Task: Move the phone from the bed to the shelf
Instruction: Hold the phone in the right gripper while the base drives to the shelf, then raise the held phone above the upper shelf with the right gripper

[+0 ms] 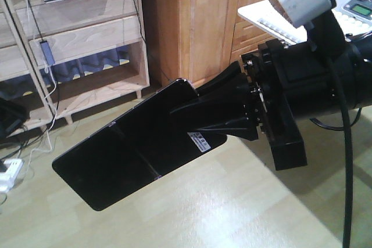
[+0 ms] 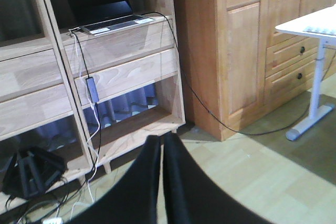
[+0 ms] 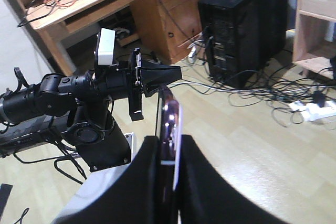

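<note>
The phone, a slim black slab with a white barcode sticker, hangs tilted above the wood floor. My right gripper is shut on its upper end. In the right wrist view the phone's pinkish edge stands between the two black fingers. The light-wood shelf stands at the back left, beyond the phone. My left gripper is shut on nothing and faces the shelf; it also shows from the right wrist as a black wedge. The bed is out of view.
A silver laptop sits on the shelf's top board, with cables hanging down. A wooden wardrobe stands right of the shelf, then a white desk. A black PC tower, loose cables and a power strip are on the floor.
</note>
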### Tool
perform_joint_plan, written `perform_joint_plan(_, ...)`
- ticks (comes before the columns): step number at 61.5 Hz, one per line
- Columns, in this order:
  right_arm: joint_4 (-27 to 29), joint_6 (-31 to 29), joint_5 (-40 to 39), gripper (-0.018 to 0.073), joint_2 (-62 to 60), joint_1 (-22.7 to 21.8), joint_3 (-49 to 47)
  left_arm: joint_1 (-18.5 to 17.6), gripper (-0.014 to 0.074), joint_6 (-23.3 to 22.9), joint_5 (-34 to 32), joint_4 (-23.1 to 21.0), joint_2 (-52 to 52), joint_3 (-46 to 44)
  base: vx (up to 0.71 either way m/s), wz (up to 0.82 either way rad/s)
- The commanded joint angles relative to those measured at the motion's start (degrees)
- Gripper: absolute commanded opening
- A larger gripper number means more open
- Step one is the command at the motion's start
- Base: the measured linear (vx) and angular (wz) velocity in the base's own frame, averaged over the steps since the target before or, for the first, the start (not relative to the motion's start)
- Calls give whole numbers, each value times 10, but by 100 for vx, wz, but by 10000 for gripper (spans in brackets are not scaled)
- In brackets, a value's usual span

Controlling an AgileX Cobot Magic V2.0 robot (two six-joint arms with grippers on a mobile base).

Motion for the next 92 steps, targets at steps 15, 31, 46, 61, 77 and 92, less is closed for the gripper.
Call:
perform_joint_plan(15, 53, 0, 33, -2, -15, -2, -15, -3, 1, -3, -41, -5, -2, -13, 47, 2)
perform_joint_plan(31, 53, 0, 33, -2, -15, -2, -15, -3, 1, -3, -41, -5, -2, -13, 47, 2)
perform_joint_plan(46, 53, 0, 33, -2, -15, -2, -15, -3, 1, -3, -41, -5, -2, -13, 48, 13)
perform_joint_plan(61, 53, 0, 33, -2, -15, -2, -15, -3, 1, -3, -41, -5, -2, -13, 49, 29)
perform_joint_plan(77, 53, 0, 33, -2, -15, -2, -15, -3, 1, -3, -41, -5, -2, -13, 47, 35)
perform_joint_plan(92, 53, 0, 33, -2, -15, -2, -15, -3, 1, -3, -41, -5, -2, -13, 45, 29)
